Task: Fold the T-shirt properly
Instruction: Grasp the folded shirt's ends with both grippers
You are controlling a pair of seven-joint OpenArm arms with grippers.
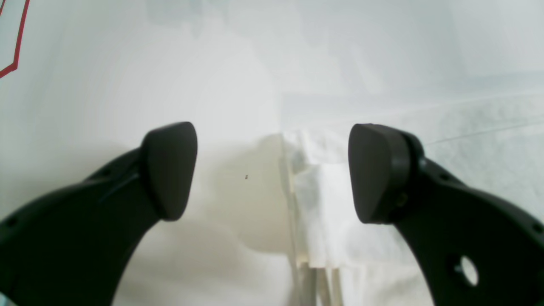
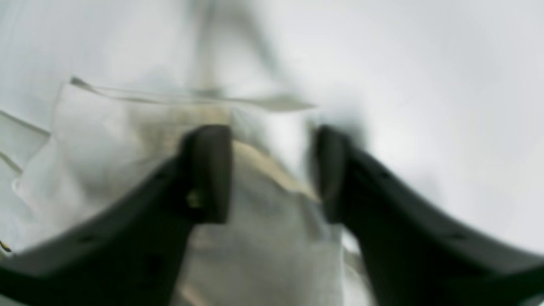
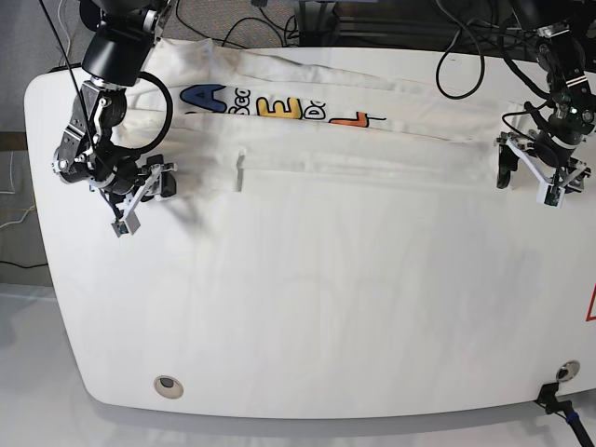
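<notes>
The white T-shirt (image 3: 372,149) lies as a long folded band across the far part of the table, with its coloured letters (image 3: 279,107) showing near the back edge. My left gripper (image 3: 504,166) is at the band's right end. In the left wrist view it (image 1: 272,174) is open, its jaws either side of the layered shirt edge (image 1: 323,204). My right gripper (image 3: 163,180) is at the band's left end. The right wrist view is blurred. It shows this gripper (image 2: 270,174) open with a fold of the shirt (image 2: 263,238) between the jaws.
The white table (image 3: 326,307) stretches bare in front of the shirt. A red mark (image 3: 590,307) sits at its right edge and shows in the left wrist view (image 1: 17,42). A round hole (image 3: 168,385) is near the front left. Cables (image 3: 279,23) hang behind the table.
</notes>
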